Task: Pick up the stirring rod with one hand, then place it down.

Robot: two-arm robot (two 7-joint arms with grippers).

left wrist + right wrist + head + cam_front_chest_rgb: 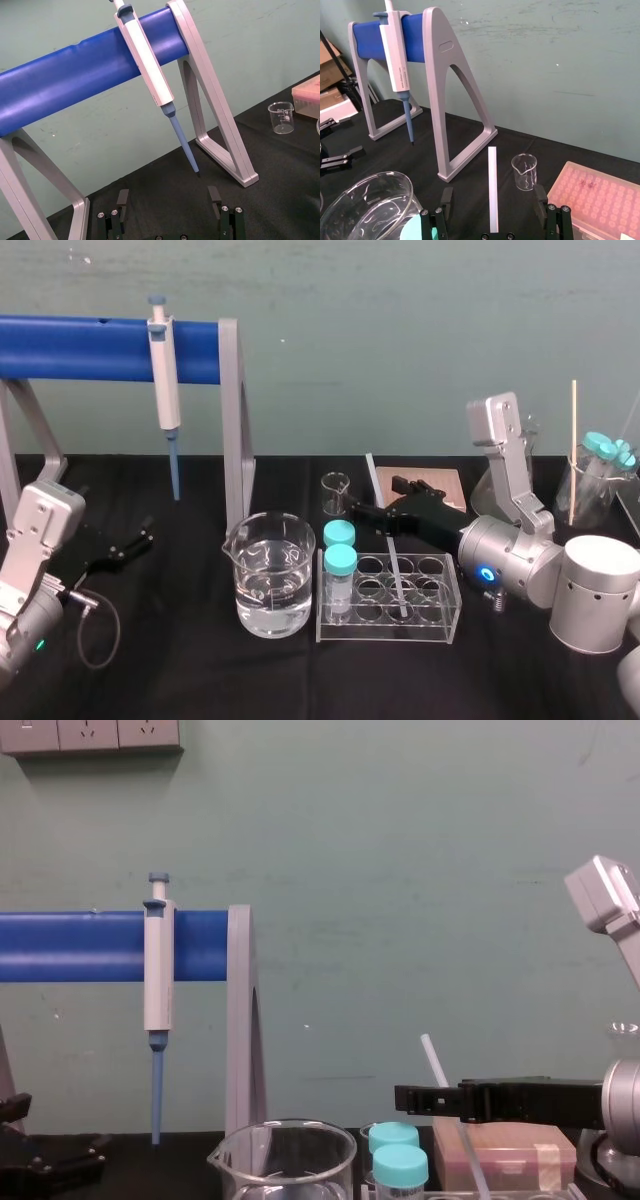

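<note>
Translucent white stirring rod (pixel 493 190), seemingly pink box (pixel 600 200)

Thin translucent stirring rod (pixel 396 575) leans tilted in the rack (pixel 385 632).

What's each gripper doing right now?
Left gripper: open, empty.
Right gripper: open around the stirring rod, not gripping it.

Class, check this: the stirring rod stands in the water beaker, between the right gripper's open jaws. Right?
Not the beaker: the stirring rod stands in the clear tube rack, between the right gripper's open jaws. The head view shows it.
</note>
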